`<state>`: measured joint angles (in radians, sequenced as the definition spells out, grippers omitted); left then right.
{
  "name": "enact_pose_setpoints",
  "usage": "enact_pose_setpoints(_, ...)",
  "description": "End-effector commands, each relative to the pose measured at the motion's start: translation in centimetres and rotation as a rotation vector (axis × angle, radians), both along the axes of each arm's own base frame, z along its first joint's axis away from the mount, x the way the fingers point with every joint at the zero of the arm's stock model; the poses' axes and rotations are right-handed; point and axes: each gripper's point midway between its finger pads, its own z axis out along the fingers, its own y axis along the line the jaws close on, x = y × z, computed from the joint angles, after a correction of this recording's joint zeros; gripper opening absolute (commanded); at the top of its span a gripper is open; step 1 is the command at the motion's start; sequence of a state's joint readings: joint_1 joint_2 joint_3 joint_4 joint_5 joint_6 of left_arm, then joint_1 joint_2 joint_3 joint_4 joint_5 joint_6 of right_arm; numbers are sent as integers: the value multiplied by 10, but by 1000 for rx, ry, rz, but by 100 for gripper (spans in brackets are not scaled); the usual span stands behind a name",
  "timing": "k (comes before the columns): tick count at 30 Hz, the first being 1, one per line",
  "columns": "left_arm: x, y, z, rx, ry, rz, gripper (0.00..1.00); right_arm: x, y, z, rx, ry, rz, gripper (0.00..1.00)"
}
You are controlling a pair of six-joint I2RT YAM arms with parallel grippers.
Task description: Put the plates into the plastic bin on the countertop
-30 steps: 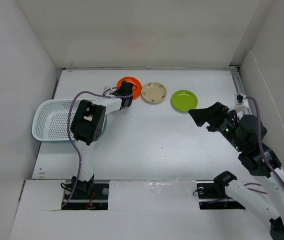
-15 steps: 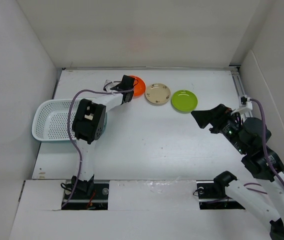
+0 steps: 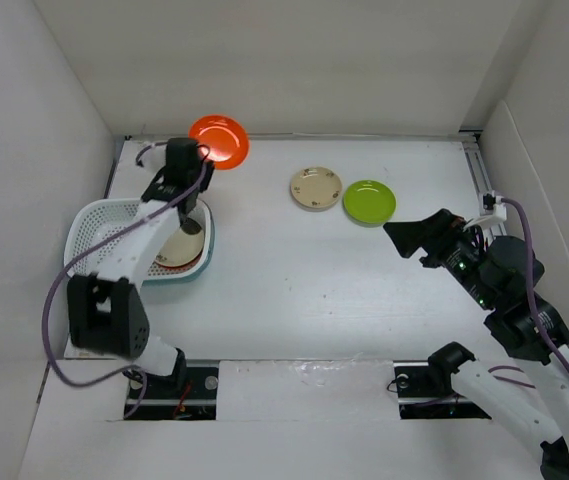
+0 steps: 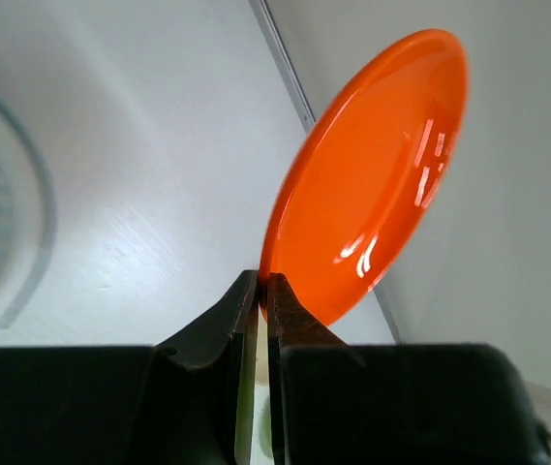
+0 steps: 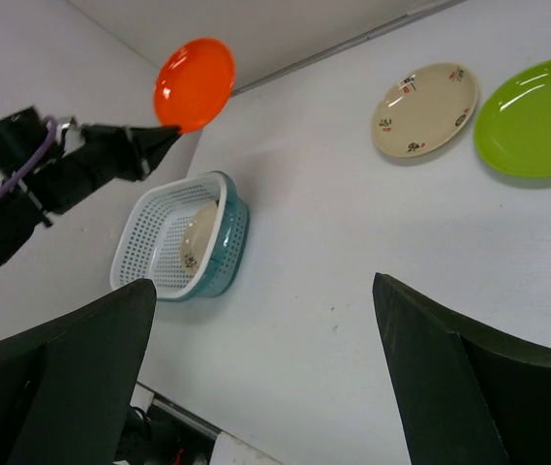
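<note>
Pinching the rim of an orange plate (image 4: 372,174) between jaws closed tight on it, the left gripper (image 4: 263,281) holds the plate in the air over the far-left corner of the countertop (image 3: 294,280), just beyond the far end of the plastic bin (image 3: 76,240). The plate is tilted, with its glossy hollow face catching the light. The white perforated bin sits along the countertop's left edge, about midway between the far and near edges. A beige plate (image 3: 181,245) lies in its right half and appears to lean against the right wall. A sliver of orange shows under that plate's near edge, though whether it is another plate I cannot tell. Toward the far edge and right of the middle, a second beige plate with dark marks (image 3: 316,188) lies flat on the countertop. A lime green plate (image 3: 369,201) lies flat just beside it on the right. The right gripper (image 3: 399,232) hangs above the countertop toward the right edge, near the green plate's near rim. Its two black fingers (image 5: 81,358) are spread wide apart with nothing between them.
</note>
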<state>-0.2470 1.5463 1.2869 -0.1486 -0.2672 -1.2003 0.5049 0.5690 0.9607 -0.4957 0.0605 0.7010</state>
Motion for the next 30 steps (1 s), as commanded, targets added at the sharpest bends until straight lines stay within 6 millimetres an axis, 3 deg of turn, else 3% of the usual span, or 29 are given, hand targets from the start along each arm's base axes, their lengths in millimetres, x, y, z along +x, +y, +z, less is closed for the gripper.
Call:
enact_pose_setpoints(1,-52,35,-25,13,46,-36,0,-2,-7,23,10,-64,-16,100)
enact_pose_setpoints(3,-83,52,-20,-1,38,-13,0,-1,-4,21,7,-56,-6,100)
enact_pose_setpoints(4,-93,71,-25,-1,50,33,0,-1,-2,17,3,-47,5,100)
enact_pose_setpoints(5,-110,81,-48,1,101,59,0,-1,-2,20,9,-59,5,100)
enact_pose_setpoints(10,-148,113,-65,52,149,96,0,1,6,17,13,-61,37,100)
enact_pose_setpoints(14,-168,129,-77,112,181,164,0,6,10,10,6,-43,51,100)
enact_pose_setpoints(15,-175,132,-88,122,215,176,0,6,10,10,6,-43,51,100)
enact_pose_setpoints(20,-179,142,-107,125,243,171,0,6,10,10,6,-43,51,100)
enact_pose_setpoints(24,-177,143,-109,113,245,158,25,5,7,10,5,-43,40,100)
enact_pose_setpoints(25,-174,145,-103,120,233,168,49,5,7,10,5,-43,40,100)
enact_pose_setpoints(26,-173,145,-98,121,225,169,59,3,6,12,9,-51,40,100)
enact_pose_setpoints(29,-171,146,-76,142,171,161,73,3,5,10,12,-39,31,100)
enact_pose_setpoints(30,-167,147,-57,159,128,156,85,2,5,14,17,-48,30,100)
